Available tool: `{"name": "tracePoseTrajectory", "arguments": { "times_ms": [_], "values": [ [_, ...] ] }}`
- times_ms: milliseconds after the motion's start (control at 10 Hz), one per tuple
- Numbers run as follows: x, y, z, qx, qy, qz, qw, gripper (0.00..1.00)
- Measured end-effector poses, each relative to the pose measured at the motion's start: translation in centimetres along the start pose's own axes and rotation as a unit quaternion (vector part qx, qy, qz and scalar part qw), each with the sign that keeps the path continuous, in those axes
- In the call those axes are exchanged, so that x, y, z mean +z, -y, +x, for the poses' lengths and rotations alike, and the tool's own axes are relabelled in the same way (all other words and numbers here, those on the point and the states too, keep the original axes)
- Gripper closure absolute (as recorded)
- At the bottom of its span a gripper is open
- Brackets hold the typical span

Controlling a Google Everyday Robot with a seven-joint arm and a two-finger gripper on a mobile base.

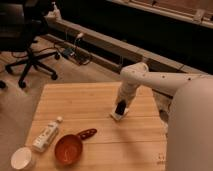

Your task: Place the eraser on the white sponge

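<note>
The white sponge [118,116] lies flat on the wooden table [90,105], right of the middle. The black eraser [120,107] is held in my gripper above the sponge. My gripper [121,101] points down right over the sponge, at the end of the white arm that comes in from the right. Its lower part merges with the dark eraser.
A white tube with a label [46,135] lies at the left front. A red scoop with a dark-red handle [70,147] sits beside it. A round white cup [22,158] stands at the front left corner. A black office chair [25,35] stands beyond the table's far left.
</note>
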Motion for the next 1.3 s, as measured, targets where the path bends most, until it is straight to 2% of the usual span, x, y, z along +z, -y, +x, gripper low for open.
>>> {"name": "tracePoseTrajectory", "arguments": {
  "times_ms": [300,500,600,800,900,1300],
  "values": [
    [1.3,-1.9,1.3,-0.034,0.0,0.015,0.9993,0.75],
    [2.4,-2.8,2.2,-0.05,0.0,0.038,0.9981,0.54],
    [2.9,-2.4,2.3,-0.045,0.001,0.051,0.9977,0.41],
    [3.3,-1.6,2.2,-0.029,0.001,0.064,0.9975,0.24],
    [3.3,-1.0,2.1,-0.018,0.002,0.069,0.9974,0.2],
    [3.4,0.6,1.5,0.015,0.002,0.072,0.9973,0.2]
  ]
}}
